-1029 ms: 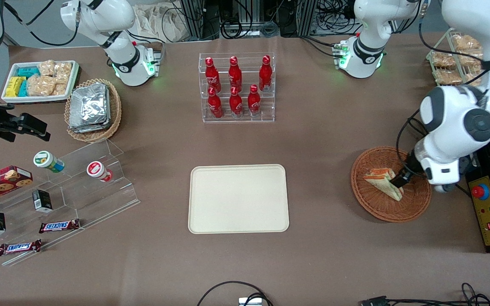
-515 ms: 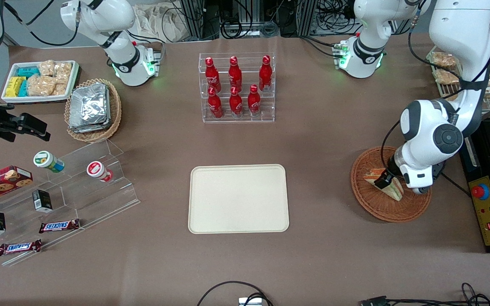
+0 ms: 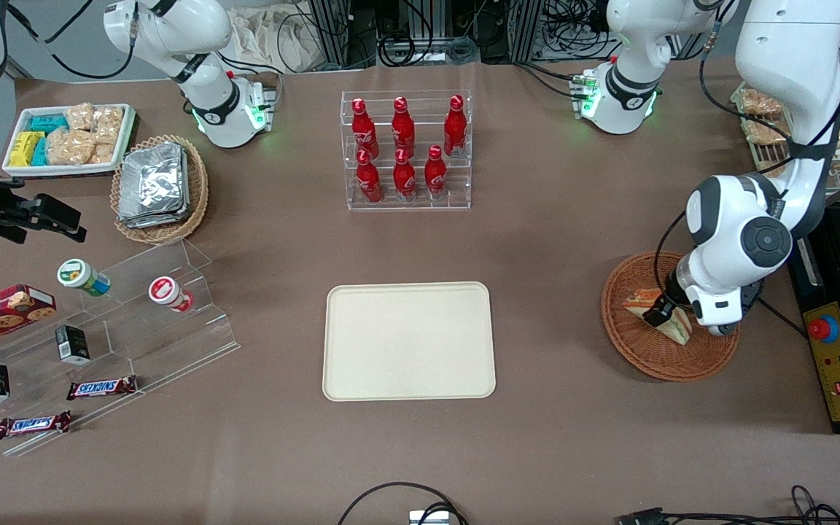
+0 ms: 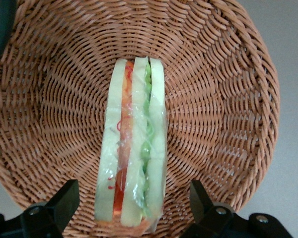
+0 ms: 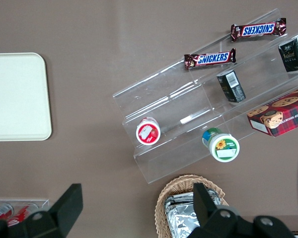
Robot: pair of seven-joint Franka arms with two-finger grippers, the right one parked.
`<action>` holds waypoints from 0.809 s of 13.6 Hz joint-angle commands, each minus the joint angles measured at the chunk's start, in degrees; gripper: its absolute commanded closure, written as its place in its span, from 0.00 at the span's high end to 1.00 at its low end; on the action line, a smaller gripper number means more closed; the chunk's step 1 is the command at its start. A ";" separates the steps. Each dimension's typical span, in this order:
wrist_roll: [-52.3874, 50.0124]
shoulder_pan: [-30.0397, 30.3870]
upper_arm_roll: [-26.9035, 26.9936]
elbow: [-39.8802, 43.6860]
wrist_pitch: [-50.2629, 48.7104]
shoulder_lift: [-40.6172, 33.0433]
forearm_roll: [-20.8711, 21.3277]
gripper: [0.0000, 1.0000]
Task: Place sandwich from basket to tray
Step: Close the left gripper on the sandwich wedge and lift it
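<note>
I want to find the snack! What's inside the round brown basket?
One wrapped sandwich lies in the basket. The open gripper hangs above it, jaws either side. Weave beneath the sandwich is hidden.

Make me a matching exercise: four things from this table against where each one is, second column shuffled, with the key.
1. sandwich
2. tray
3. gripper
4. red bottles

a. on the acrylic rack
b. lying in the basket
c. bare, mid-table
d. over the basket, fingers open astride the sandwich

Pairs: 1-b, 2-c, 3-d, 4-a
</note>
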 commanded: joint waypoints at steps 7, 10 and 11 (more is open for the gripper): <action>9.14 0.26 0.04 3.64 -5.71 1.04 1.06 0.00; 16.59 -0.78 -0.57 10.65 -17.20 1.04 1.75 0.00; 22.30 -2.62 -1.71 13.99 -22.73 1.21 1.66 0.00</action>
